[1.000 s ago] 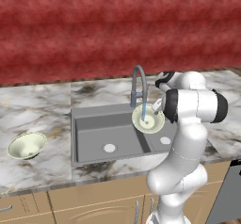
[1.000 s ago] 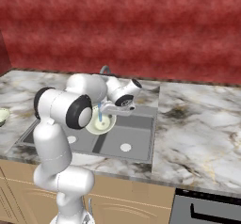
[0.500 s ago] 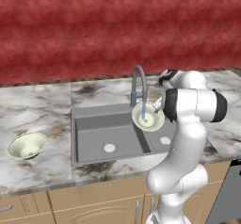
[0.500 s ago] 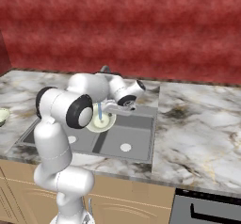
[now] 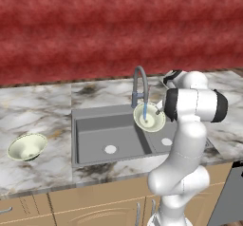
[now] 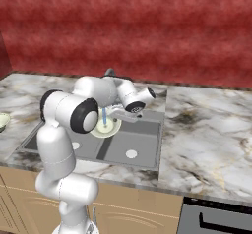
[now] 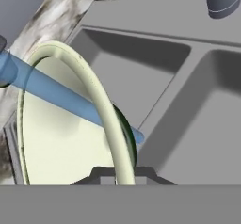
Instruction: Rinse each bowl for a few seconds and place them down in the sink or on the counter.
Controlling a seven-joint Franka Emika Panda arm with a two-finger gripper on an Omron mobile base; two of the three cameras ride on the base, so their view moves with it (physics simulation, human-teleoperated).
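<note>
Task roughly halfway at best: one bowl [image 5: 149,117] is under the faucet [image 5: 139,83] getting rinsed, blue water stream [image 7: 61,94] hitting its inside, held tilted over the sink [image 5: 95,130]. Gripper [image 7: 117,173] is clamped tight on its rim. Second bowl [image 5: 27,146] sits on the counter [image 5: 42,106] left of the sink, apparently not rinsed yet; neither is set down after rinsing. Marbled worktop, tan cabinets [image 5: 90,203] below, red wall [image 5: 118,25] behind.

Two bowls: one [image 5: 149,117] tilted over the sink [image 5: 109,135], another [image 5: 27,146] near the counter's [image 5: 42,108] left edge. One sink with two basins, two drains, one faucet [image 5: 140,85], one water stream [image 5: 144,112].
</note>
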